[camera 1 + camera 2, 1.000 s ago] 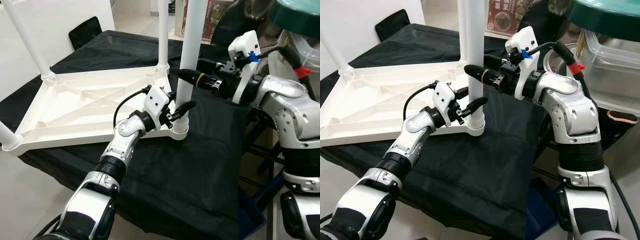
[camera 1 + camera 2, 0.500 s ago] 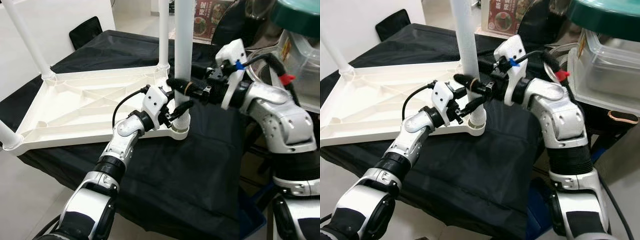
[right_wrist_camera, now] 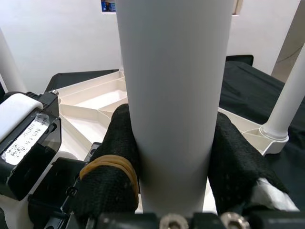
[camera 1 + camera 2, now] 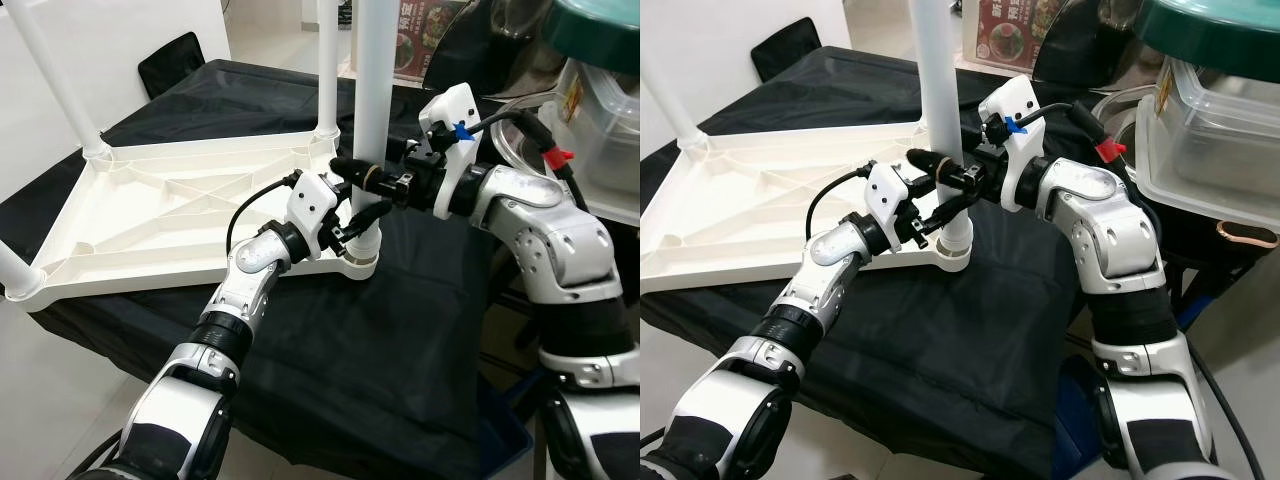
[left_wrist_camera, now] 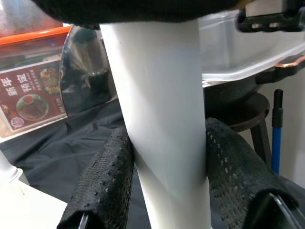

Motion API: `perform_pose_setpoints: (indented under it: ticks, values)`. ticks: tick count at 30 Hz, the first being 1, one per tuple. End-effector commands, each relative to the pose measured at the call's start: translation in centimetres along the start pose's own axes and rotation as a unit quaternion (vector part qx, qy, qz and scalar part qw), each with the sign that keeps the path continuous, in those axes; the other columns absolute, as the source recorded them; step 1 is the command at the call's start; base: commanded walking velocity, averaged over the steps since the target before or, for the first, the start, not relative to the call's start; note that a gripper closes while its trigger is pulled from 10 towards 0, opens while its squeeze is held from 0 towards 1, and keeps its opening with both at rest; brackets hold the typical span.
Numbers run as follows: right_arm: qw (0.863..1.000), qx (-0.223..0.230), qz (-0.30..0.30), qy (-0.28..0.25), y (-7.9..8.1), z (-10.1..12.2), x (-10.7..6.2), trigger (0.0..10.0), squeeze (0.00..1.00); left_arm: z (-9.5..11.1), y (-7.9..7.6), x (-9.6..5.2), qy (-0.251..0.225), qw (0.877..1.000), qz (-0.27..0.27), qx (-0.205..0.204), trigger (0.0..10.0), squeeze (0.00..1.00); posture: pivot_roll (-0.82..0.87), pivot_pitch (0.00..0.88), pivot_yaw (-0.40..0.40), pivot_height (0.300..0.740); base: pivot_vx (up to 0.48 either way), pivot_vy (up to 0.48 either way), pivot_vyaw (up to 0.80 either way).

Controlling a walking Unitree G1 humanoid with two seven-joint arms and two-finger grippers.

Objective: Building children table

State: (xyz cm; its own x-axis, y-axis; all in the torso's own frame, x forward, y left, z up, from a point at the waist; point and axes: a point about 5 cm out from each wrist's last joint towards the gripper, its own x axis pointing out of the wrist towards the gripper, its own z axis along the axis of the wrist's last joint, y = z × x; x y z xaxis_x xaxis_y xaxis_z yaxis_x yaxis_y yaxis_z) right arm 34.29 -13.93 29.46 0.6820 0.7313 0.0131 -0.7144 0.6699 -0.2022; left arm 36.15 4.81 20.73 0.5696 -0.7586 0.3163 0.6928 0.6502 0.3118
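Evidently the build is nearing its end: the white tabletop [image 4: 190,215] is lying upside down on the black-draped worktop [image 4: 400,330], three legs already standing in their corner sockets (one partly cropped). Both end effectors are clenching the fourth leg [image 4: 372,110] at the near corner, the left end effector [image 4: 358,222] low by the socket, the right end effector [image 4: 352,168] just above. It is probably still being seated.

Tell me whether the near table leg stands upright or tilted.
Upright. The leg rises straight from its corner socket, with the left claw and right claw both gripping it.
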Motion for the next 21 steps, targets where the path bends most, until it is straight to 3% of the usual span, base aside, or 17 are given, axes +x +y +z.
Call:
perform_pose_setpoints:
  ticks: [1, 6, 14, 15, 16, 17, 21]
  values:
    - [0.999, 0.016, -0.045, 0.010, -1.0, -0.2, -0.1, 0.0, 0.00, 0.4, -0.3, 0.2, -0.010, 1.000, -0.012, 0.010, 0.0, 0.00, -0.11, 0.087, 0.005, 0.740, 0.000, 0.000, 0.00]
    - [0.995, 0.048, -0.086, 0.033, -1.8, -0.8, 0.1, 0.0, 0.00, 0.4, -0.2, 0.2, -0.009, 1.000, -0.012, 0.012, 0.0, 0.00, -0.11, 0.097, 0.004, 0.740, 0.000, 0.000, 0.00]
    - [0.987, 0.062, -0.132, 0.067, -2.4, -1.6, 0.3, 0.0, 0.00, 0.6, 0.3, 0.1, -0.006, 1.000, -0.006, 0.020, 0.0, 0.00, -0.11, 0.119, 0.000, 0.740, 0.000, 0.000, 0.00]
    - [0.986, 0.061, -0.142, 0.068, -2.6, -1.7, 0.3, 0.0, 0.00, 0.7, 0.5, 0.0, -0.005, 1.000, -0.003, 0.024, 2.7, 0.00, -0.11, 0.122, 0.000, 0.740, 0.000, 0.000, 0.00]
    - [0.986, 0.061, -0.142, 0.068, -2.6, -1.7, 0.3, 0.0, 0.00, 0.7, 0.5, 0.0, -0.005, 1.000, -0.003, 0.024, 2.7, 0.00, -0.11, 0.122, 0.000, 0.740, 0.000, 0.000, 0.00]
    - [0.984, 0.060, -0.152, 0.069, -2.8, -1.8, 0.3, 0.0, 0.00, 0.8, 0.7, 0.0, -0.005, 1.000, 0.000, 0.027, 8.2, 0.00, -0.10, 0.131, -0.002, 0.740, 0.000, 0.000, 0.00]
    - [0.983, 0.062, -0.160, 0.068, -3.0, -1.8, 0.3, 0.0, 0.00, 1.0, 0.9, 0.0, -0.006, 1.000, 0.002, 0.028, 8.2, 0.00, -0.10, 0.131, -0.002, 0.740, 0.000, 0.000, 0.00]
